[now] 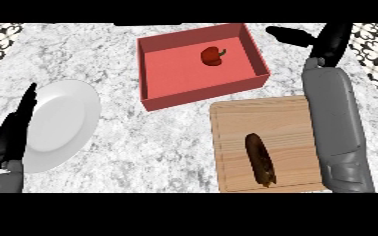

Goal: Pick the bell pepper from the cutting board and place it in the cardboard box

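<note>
We see the bell pepper point(212, 56) already lying inside the cardboard box point(255, 47), off to the left of our right hand point(325, 42), which hangs beyond the cutting board point(288, 115) with fingers relaxed, holding nothing; it is the nearer hand.

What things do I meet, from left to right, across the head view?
Left hand → white plate → red box with the bell pepper inside → right hand.

Marble counter point(170, 145), box point(150, 75), cutting board point(295, 130), plate point(63, 122)
</note>
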`<state>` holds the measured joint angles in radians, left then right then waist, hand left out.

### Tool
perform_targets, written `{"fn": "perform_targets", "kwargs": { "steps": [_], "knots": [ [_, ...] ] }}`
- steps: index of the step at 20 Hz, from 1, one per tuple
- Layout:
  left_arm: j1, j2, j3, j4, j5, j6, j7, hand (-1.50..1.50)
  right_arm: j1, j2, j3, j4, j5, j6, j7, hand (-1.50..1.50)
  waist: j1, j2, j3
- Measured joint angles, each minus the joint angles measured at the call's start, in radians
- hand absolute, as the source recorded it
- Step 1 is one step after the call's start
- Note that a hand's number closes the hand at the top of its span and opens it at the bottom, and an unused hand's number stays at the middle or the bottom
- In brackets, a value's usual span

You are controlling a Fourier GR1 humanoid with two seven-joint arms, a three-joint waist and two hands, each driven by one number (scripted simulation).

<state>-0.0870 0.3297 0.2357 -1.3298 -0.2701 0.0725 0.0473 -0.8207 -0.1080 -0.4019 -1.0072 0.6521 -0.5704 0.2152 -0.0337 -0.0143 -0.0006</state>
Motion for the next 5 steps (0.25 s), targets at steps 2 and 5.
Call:
{"fn": "perform_targets", "kwargs": {
  "steps": [2, 5],
  "knots": [
    [0.004, 0.002, 0.0, -0.015, 0.002, -0.006, 0.011, 0.0, 0.081, -0.014, 0.018, -0.124, -0.01, 0.058, 0.036, -1.5, -0.001, 0.0, 0.0],
    [0.017, -0.001, -0.001, -0.034, -0.001, -0.005, 0.015, 0.0, 0.212, -0.039, 0.042, -0.304, -0.04, 0.169, 0.085, -1.5, -0.001, 0.0, 0.0]
  ]
}}
